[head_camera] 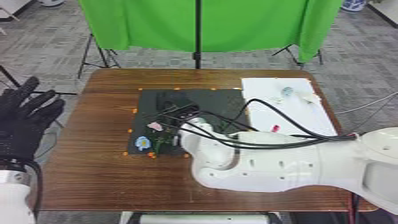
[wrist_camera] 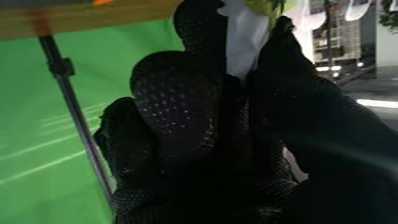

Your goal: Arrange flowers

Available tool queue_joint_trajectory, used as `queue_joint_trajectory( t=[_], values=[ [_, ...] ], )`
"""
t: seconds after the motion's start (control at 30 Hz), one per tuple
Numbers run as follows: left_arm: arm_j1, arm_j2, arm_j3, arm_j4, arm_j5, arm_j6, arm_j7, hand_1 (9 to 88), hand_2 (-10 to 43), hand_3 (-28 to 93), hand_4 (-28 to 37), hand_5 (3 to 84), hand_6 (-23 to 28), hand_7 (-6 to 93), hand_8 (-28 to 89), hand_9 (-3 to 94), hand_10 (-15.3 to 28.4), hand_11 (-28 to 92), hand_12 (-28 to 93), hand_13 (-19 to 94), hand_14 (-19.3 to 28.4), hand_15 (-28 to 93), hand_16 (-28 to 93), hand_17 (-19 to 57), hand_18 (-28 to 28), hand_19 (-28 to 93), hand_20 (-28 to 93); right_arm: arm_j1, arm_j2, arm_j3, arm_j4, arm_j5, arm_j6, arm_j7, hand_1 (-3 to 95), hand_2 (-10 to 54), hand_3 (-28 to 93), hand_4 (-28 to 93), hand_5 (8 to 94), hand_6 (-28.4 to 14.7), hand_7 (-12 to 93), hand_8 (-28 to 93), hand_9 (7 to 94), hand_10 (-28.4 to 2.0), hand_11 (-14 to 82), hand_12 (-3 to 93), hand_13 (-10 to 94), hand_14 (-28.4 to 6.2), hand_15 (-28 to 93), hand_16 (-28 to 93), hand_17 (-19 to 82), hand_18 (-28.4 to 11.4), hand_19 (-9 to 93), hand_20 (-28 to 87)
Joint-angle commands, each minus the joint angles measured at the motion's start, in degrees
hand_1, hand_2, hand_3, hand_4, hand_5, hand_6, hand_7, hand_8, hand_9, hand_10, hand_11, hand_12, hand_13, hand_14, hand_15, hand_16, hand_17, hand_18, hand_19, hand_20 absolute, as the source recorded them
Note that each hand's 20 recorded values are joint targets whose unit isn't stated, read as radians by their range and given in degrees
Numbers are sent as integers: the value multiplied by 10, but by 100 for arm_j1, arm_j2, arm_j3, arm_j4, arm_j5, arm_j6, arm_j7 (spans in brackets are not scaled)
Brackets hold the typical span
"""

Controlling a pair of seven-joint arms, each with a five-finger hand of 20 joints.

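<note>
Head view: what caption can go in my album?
The robot's black-gloved right hand over a dark rectangular mat, near a pink flower and a light-blue flower.

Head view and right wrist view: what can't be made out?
White, petal-like piece in the black-gloved right hand, right wrist view: top cut off by the edge, lower end behind fingers.
Right hand's outline, head view: glove merges with the dark mat.
Red-pink object on the white sheet, head view: too small to identify.
Left hand, head view: outer side cut off by the left edge.
</note>
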Motion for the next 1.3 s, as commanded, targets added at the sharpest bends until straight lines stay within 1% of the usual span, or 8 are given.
queue_joint_trajectory(
  t=[0.03,0.4,0.6,0.7,0.77,0.93,1.0,1.3],
  values=[
    [-197,78,182,87,24,-68,-76,188,70,756,-283,308,66,103,-76,288,183,244,122,221,266,516,-90,-88,273,587,85,116,-237,-273,107,19,-94,-30,557,-95,732,-283,821,9,239,40,937,-58,154,322,850,-20,642,191,519,-152,932,434],
    [-219,112,253,97,-11,-58,25,188,70,757,-283,308,66,104,-76,288,182,245,122,221,266,516,-90,-88,273,587,84,236,-376,-637,343,-186,-172,208,549,-95,731,-283,814,15,244,32,933,-57,162,320,846,-20,644,192,515,-151,932,432],
    [-357,105,339,130,-2,-83,-39,188,70,758,-283,309,67,104,-76,287,183,245,121,222,266,516,-90,-87,273,587,84,394,-505,-807,432,-267,-65,436,543,-95,731,-283,808,18,246,25,930,-58,169,317,845,-22,643,191,513,-152,932,429],
    [-314,65,259,112,-4,-135,-94,189,70,758,-283,310,67,103,-77,287,183,246,121,222,266,516,-90,-87,273,587,83,429,-556,-887,453,-384,-153,487,542,-95,730,-283,806,17,246,23,928,-59,174,316,844,-23,643,191,510,-153,932,427],
    [-247,110,254,86,-27,-89,3,189,70,758,-283,310,67,104,-76,287,184,246,121,221,266,516,-90,-87,273,587,83,504,-618,-1019,486,-518,-154,556,538,-95,723,-283,802,16,245,21,926,-60,178,315,842,-24,643,190,509,-155,932,426],
    [-447,124,370,150,25,-129,-123,190,70,758,-283,310,67,105,-77,287,183,246,121,221,267,516,-90,-87,273,587,83,495,-607,-1035,481,-542,-303,707,522,-95,712,-283,790,12,239,18,918,-65,187,310,840,-26,643,189,506,-158,932,424],
    [-381,130,337,133,-6,-101,-40,190,71,758,-283,310,67,105,-77,287,184,245,120,221,267,516,-91,-87,273,587,83,513,-626,-1054,498,-570,-428,718,515,-95,709,-283,785,11,237,19,914,-66,193,305,837,-28,644,189,505,-160,932,424],
    [-372,127,344,125,-4,-60,-42,190,70,759,-283,311,68,105,-78,287,183,246,121,221,266,516,-91,-87,273,587,82,422,-599,-1004,529,-583,-746,855,472,-95,688,-283,762,1,222,16,878,-80,255,256,829,-33,652,185,499,-166,932,425]
  ],
)
